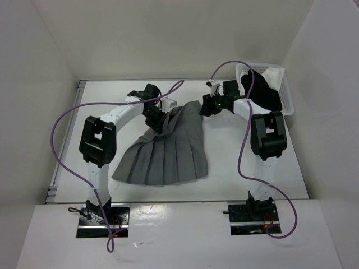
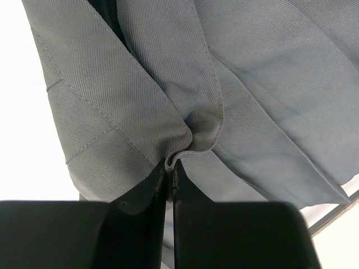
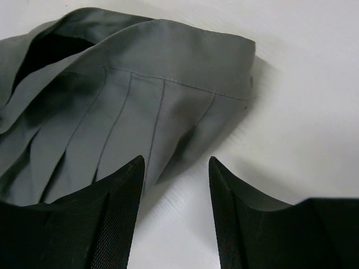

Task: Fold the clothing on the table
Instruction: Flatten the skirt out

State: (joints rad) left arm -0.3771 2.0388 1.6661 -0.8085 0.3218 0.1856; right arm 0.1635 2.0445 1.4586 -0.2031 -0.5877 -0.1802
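Observation:
The clothing [image 1: 165, 148], a grey pleated skirt, lies spread on the white table [image 1: 224, 162] with its wide hem toward the near edge and its waistband at the far end. My left gripper [image 1: 159, 122] is shut on a pinch of the clothing [image 2: 185, 84] near the waistband's left side; the cloth puckers between the closed fingertips [image 2: 171, 162]. My right gripper [image 1: 205, 106] hovers at the right corner of the waistband, open, with bare table between its fingers [image 3: 126, 185]. The clothing [image 3: 140, 101] lies just ahead and left of them.
A white mesh basket [image 1: 287, 98] at the far right holds a black garment [image 1: 261, 92] and a white cloth [image 1: 275, 75]. White walls enclose the table on the left, back and right. Purple cables loop from both arms.

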